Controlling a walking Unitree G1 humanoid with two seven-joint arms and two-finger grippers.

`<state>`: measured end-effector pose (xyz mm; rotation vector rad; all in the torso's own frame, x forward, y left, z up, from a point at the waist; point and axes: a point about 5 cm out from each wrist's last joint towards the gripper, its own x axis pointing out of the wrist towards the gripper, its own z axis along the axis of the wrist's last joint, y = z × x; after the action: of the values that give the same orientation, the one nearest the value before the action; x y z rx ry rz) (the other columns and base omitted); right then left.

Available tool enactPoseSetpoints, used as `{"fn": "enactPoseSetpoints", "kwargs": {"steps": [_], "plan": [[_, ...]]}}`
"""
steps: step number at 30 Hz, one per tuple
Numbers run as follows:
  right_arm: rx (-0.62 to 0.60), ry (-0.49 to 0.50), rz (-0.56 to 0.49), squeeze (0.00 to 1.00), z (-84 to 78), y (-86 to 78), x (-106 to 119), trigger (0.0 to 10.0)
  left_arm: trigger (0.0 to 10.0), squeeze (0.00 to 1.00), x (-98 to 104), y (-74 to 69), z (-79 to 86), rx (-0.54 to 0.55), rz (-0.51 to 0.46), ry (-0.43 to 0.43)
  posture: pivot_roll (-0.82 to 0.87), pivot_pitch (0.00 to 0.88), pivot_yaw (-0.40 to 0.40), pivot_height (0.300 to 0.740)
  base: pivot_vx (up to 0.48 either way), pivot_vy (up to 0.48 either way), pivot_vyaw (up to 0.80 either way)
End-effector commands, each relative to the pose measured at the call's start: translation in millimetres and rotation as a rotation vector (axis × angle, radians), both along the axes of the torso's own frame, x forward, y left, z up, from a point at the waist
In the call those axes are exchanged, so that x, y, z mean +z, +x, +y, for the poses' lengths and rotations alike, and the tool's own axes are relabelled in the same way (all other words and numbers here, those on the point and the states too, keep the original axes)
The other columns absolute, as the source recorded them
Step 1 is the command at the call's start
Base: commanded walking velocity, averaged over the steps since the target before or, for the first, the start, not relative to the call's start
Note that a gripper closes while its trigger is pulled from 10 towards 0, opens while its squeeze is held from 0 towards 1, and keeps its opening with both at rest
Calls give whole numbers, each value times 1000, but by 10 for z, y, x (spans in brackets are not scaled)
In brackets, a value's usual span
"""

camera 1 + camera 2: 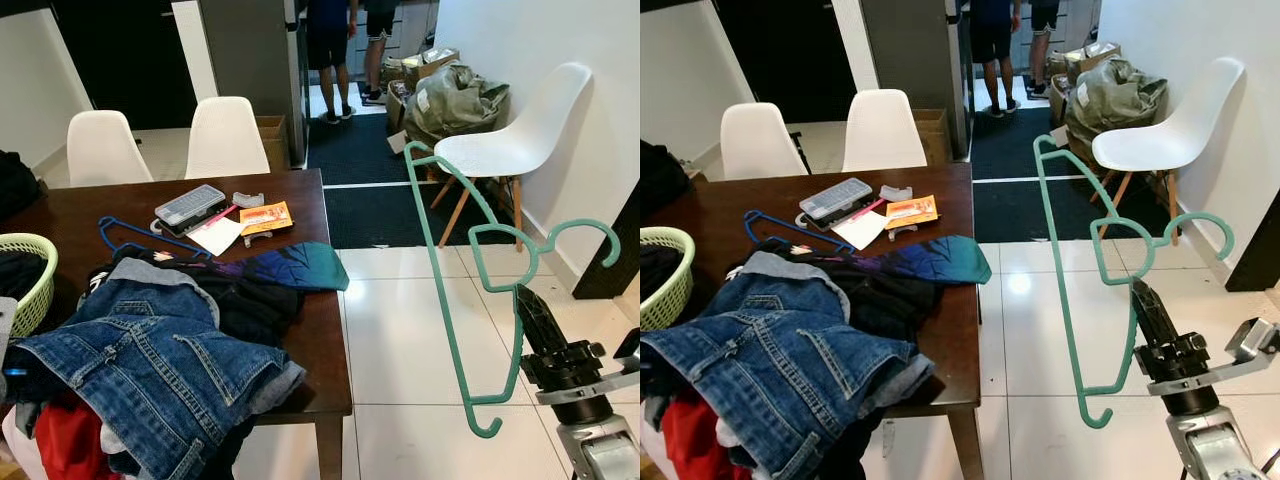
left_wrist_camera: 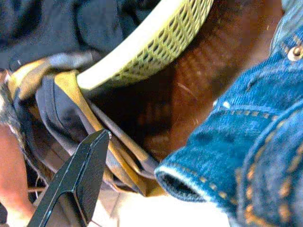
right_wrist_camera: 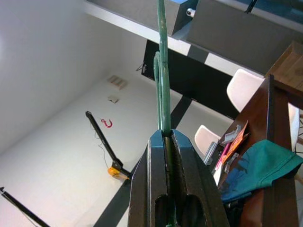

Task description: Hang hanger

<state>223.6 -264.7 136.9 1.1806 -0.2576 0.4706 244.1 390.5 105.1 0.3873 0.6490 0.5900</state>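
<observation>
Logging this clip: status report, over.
Right gripper shut on green hanger, held over floor beside table. Left gripper low by clothes. No rail seen.

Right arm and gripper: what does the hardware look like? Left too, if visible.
Right gripper: two long, tapering glossy black fingers on a black wrist block with a silver bracket, above a silver-grey forearm shell. Left gripper: one flat glossy black finger with a blunt tip.

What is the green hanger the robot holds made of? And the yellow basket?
The green hanger in the right gripper looks like plastic: one smooth, even-coloured moulded rod with rounded hooks and a slight sheen. The yellow basket on the table also seems plastic, its wall a regular moulded grid of holes below a smooth rim.
</observation>
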Motion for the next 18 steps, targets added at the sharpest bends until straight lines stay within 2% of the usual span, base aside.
{"fn": "enactPoseSetpoints", "kwargs": {"steps": [1,3,4,5,6,7,10,12,14,15,18], "plan": [[14,9,6,0,39,12,-3,10000,10000,0,-70,-16,-35,-5,29,-21,-130,0,62,740,0,0,0],[16,11,8,0,41,5,-5,10000,10000,0,-98,-51,-11,-92,170,73,-128,0,61,740,0,0,0],[16,11,8,0,41,5,-5,10000,10000,0,-98,-51,-11,-92,170,73,-128,0,61,740,0,0,0],[17,12,9,0,42,2,-7,10000,10000,0,-79,-42,-35,-155,215,101,-128,0,63,740,0,0,0],[17,12,9,0,42,2,-7,10000,10000,0,-79,-42,-35,-155,215,101,-128,0,63,740,0,0,0],[19,15,10,0,43,-3,-10,10000,10000,0,-42,74,-262,-373,221,60,-127,0,60,740,0,0,0],[20,15,10,0,43,-4,-11,10000,10000,0,-34,103,-337,-430,216,37,-127,0,60,740,0,0,0],[22,17,13,0,44,-5,-15,10000,10000,0,36,162,-707,-637,184,-108,-130,0,62,740,0,0,0],[24,18,14,0,46,-6,-19,10000,10000,0,99,148,-1042,-827,181,-198,-130,0,62,740,0,0,0],[24,18,14,0,46,-6,-19,10000,10000,0,99,148,-1042,-827,181,-198,-130,0,62,740,0,0,0],[26,20,16,0,45,-6,-26,10000,10000,0,219,89,-1331,-1029,168,-261,-129,0,64,740,0,0,0]]}}
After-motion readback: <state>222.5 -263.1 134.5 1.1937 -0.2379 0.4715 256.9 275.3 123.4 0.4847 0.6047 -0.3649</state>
